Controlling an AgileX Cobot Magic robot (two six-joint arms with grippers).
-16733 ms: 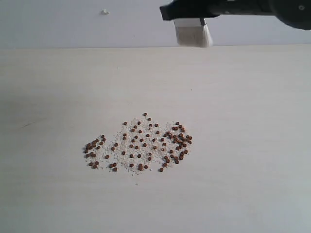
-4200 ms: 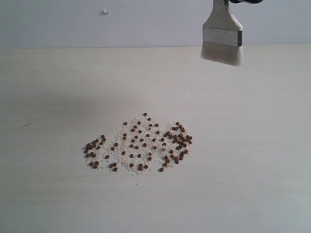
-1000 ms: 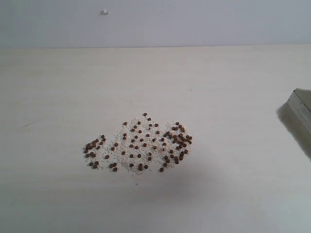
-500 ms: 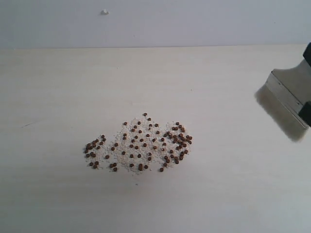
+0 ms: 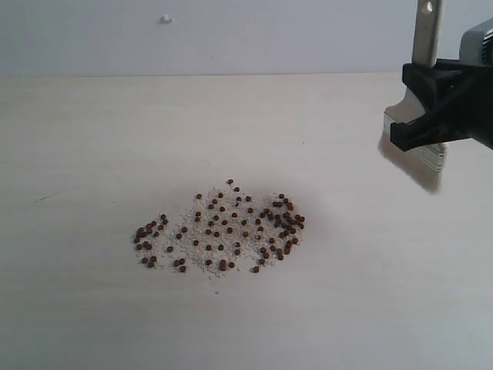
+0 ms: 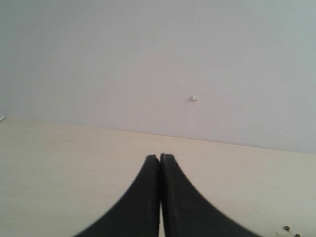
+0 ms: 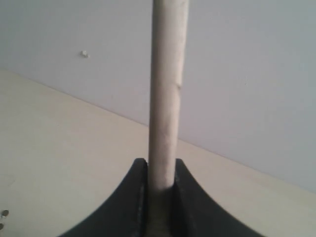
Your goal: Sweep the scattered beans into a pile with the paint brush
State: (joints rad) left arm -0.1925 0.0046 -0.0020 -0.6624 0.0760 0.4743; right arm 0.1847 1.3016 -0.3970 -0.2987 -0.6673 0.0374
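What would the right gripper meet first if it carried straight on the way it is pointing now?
Probably nothing soon: the right gripper, shut on the brush, points over bare table towards the wall; the beans lie off to the side. Depth is unclear.

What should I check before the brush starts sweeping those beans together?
1. Grip on the brush: ok. The right gripper is shut on the paint brush handle, which stands roughly upright.
2. Start position: ok. The brush is off to the right of the beans, apart from them.
3. Brush touching the table: cannot tell. The gripper hides much of its head.
4. Beans in one pile: not ok. They lie loosely spread among whitish crumbs.
5. Left gripper out of the sweep path: ok. It is shut, empty and absent from the exterior view.
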